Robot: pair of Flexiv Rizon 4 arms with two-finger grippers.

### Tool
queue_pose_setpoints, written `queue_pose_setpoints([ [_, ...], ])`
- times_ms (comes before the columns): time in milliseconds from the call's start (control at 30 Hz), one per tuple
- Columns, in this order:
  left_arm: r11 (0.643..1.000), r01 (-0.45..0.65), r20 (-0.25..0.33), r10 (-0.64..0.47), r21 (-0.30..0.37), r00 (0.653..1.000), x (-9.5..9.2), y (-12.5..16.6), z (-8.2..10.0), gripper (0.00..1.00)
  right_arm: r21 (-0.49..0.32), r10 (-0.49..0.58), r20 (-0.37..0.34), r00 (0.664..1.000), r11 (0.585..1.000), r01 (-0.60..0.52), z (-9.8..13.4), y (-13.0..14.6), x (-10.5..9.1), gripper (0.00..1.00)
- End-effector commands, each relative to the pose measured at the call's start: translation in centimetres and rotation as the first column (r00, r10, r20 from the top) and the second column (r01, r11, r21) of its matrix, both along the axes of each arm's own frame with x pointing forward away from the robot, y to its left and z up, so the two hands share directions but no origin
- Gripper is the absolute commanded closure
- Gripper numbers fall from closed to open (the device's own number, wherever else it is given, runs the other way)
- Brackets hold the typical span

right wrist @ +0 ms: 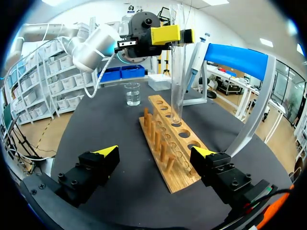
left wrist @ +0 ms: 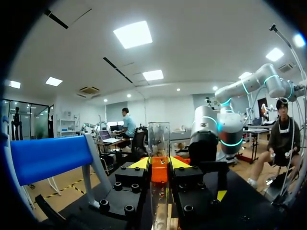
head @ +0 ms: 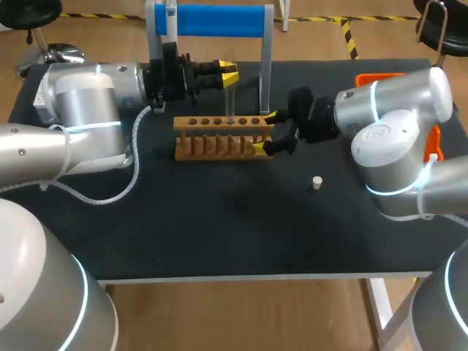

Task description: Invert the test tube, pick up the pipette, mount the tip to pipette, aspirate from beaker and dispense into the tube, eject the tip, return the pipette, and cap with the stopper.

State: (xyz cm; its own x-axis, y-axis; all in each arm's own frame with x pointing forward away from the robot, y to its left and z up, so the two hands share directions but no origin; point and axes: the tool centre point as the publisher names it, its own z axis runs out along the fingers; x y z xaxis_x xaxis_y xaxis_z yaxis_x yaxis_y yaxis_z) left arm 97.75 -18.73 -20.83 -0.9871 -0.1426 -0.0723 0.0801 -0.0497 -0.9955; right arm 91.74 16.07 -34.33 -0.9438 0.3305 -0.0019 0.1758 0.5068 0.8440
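A clear test tube [head: 229,102] [right wrist: 177,67] stands upright, its lower end at a hole in the wooden rack [head: 223,137] [right wrist: 169,143]. My left gripper [head: 227,73] [right wrist: 172,34] is shut on its upper part; in the left wrist view the test tube [left wrist: 159,139] rises between the yellow tips of my left gripper [left wrist: 159,164]. My right gripper [head: 265,132] [right wrist: 157,154] stands open, its fingers on either side of the rack's right end without touching it. The pipette [head: 170,10] [right wrist: 198,51] hangs on the blue-barred stand [head: 219,20] [right wrist: 235,57]. The white stopper [head: 316,183] lies on the mat. A beaker [right wrist: 132,93] stands beyond the rack's left end.
An orange box [head: 380,76] sits at the table's far right, partly hidden by my right arm. The rack has several upright pegs along its front. Open black mat [head: 219,227] stretches from the rack to the table's near edge.
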Motion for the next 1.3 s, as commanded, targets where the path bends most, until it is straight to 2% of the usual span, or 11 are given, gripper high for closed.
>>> queue_pose_setpoints([
  [33,1.000,0.001,0.004,-0.001,-0.004,1.000,0.4,-0.1,-0.3,1.00,-0.002,0.000,0.000,1.000,1.000,0.000,0.0,0.0,0.0,0.00],
  [800,1.000,-0.003,-0.025,0.004,0.004,1.000,0.5,-0.4,-1.7,1.00,-0.002,0.000,0.000,1.000,1.000,0.000,0.0,0.0,0.0,0.00],
  [1300,1.000,-0.007,-0.017,0.007,0.022,1.000,0.7,-0.3,-2.5,1.00,-0.002,0.000,0.000,1.000,1.000,0.000,0.0,0.0,0.0,0.00],
])
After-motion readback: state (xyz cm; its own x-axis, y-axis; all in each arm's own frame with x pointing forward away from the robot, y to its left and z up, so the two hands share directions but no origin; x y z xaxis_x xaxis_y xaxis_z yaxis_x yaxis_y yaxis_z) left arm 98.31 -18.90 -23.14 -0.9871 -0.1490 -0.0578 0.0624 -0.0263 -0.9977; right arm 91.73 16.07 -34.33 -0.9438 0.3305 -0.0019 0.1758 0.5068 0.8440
